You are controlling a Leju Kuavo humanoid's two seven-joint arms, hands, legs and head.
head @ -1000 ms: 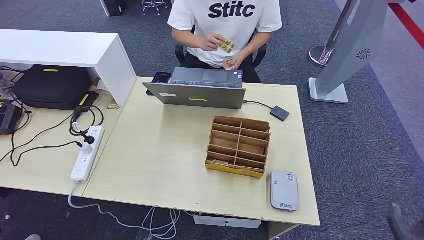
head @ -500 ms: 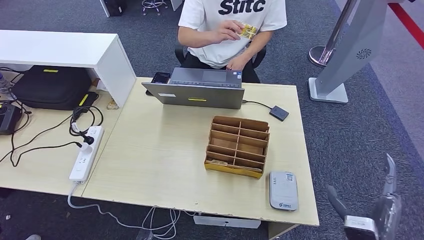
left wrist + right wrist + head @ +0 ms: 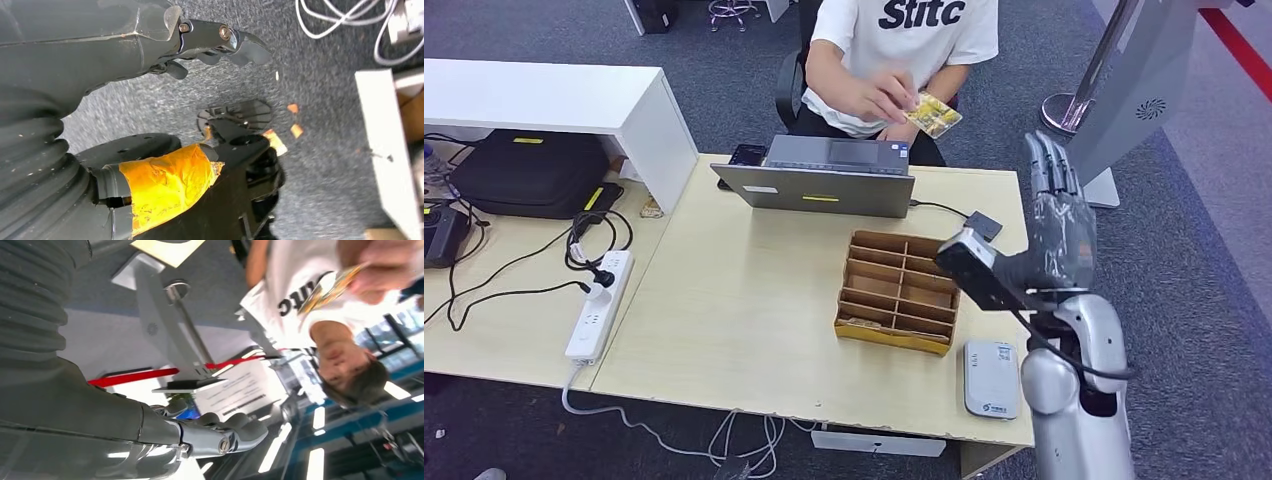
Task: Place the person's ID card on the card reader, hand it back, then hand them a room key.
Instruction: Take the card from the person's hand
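Grey carpet surrounds a pale wooden tabletop (image 3: 724,300), seen from above. Beside it on the left stands a second desk (image 3: 494,330) carrying a black bag (image 3: 524,172), a white power strip (image 3: 599,305) and tangled black cables. A white shelf (image 3: 554,98) rises over that desk.

Behind the tabletop's far edge sits a person (image 3: 904,40) in a white T-shirt with dark lettering. One of their hands holds a yellow ID card (image 3: 934,115) up in the air, above and beyond a grey laptop (image 3: 824,178) that sits at the far edge.

The robot's silver right arm (image 3: 1074,400) comes up from the lower right. Its right hand (image 3: 1054,215) is raised over the tabletop's right edge, fingers straight and spread, holding nothing, near the card but not touching it.

Right of the tabletop's middle sits a brown cardboard organiser (image 3: 901,292) divided into compartments; a small item lies in its near left slot, too small to identify. Just beside its near right corner lies the grey card reader (image 3: 991,378), flat on the tabletop. A small black box (image 3: 984,225) on a cable lies between the laptop and the right hand.

In the left wrist view, the left hand (image 3: 220,42) hangs over the carpet with nothing in its curled fingers.
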